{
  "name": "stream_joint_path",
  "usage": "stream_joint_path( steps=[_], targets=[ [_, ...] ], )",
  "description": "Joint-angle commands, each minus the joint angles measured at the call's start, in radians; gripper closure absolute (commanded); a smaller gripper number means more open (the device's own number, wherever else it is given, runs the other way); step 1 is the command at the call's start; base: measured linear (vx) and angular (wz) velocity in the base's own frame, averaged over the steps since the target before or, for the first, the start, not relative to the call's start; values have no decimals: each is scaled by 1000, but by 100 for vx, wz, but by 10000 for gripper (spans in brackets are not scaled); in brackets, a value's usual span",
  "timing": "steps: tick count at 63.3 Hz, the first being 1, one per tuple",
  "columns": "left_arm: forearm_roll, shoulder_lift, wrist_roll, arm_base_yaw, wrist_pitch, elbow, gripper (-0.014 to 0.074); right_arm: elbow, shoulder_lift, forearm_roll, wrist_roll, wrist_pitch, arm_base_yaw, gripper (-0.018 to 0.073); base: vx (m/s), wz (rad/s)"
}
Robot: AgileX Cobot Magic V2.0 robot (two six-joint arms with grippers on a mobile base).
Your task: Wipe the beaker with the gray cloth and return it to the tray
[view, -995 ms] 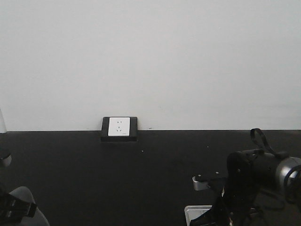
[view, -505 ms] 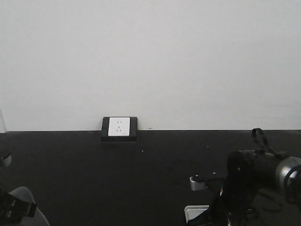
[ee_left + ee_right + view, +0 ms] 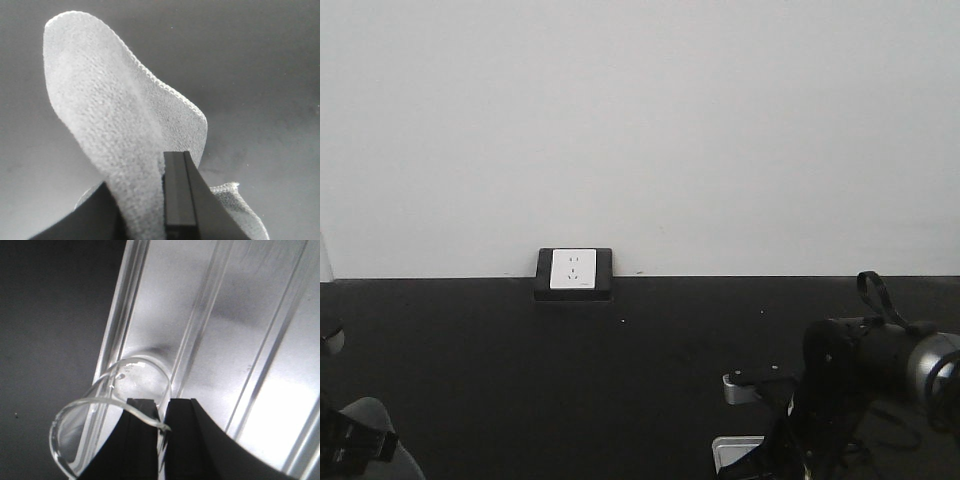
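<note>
The gray cloth (image 3: pixel 115 115) and beaker (image 3: pixel 142 382) are each gripped, ready for wiping.
My left claw (image 3: pixel 145 200) clamps the cloth clear of the tabletop (image 3: pixel 260 60); my right claw (image 3: pixel 164 437) pinches the beaker's rim over the tray (image 3: pixel 240 340).

The beaker (image 3: pixel 140 382) is over the tray (image 3: pixel 240 340), just inside its rim, table (image 3: pixel 50 315) beside
</note>
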Motion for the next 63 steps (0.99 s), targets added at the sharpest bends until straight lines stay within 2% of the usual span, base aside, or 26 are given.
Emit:
stream_joint_path(
  steps=[1, 8, 15, 24, 27, 34, 41, 46, 51, 63],
  targets=[
    [-40, -37, -2, -7, -28, -47, 603, -27, -88, -22, -17, -39, 1, 571, 0, 0],
    [-107, -37, 11, -7, -25, -99, 603, -27, -151, -59, -16, -92, 1, 571, 0, 0],
    [-249, -37, 82, -7, -31, -164, 603, -27, -225, -43, -17, -163, 1, 571, 0, 0],
    [-511, -37, 212, -7, -62, -221, 601, -27, -300, 53, -45, -253, 33, 571, 0, 0],
    [-630, -37, 266, -8, -79, -234, 601, -27, -321, 85, -64, -275, 58, 571, 0, 0],
    [-850, -37, 382, -23, -110, -251, 599, -27, -343, 137, -90, -293, 148, 571, 0, 0],
    [-995, -37, 482, -53, -97, -259, 598, -27, -347, 193, -87, -326, 242, 571, 0, 0],
    [-1023, -37, 521, -79, -62, -259, 596, -27, -347, 238, -85, -372, 291, 571, 0, 0],
    [-1019, -36, 523, -101, -12, -259, 596, -27, -347, 272, -73, -428, 324, 571, 0, 0],
    [-921, -36, 500, -108, 149, -259, 596, -28, -351, 254, 27, -559, 329, 571, 0, 0]
  ],
)
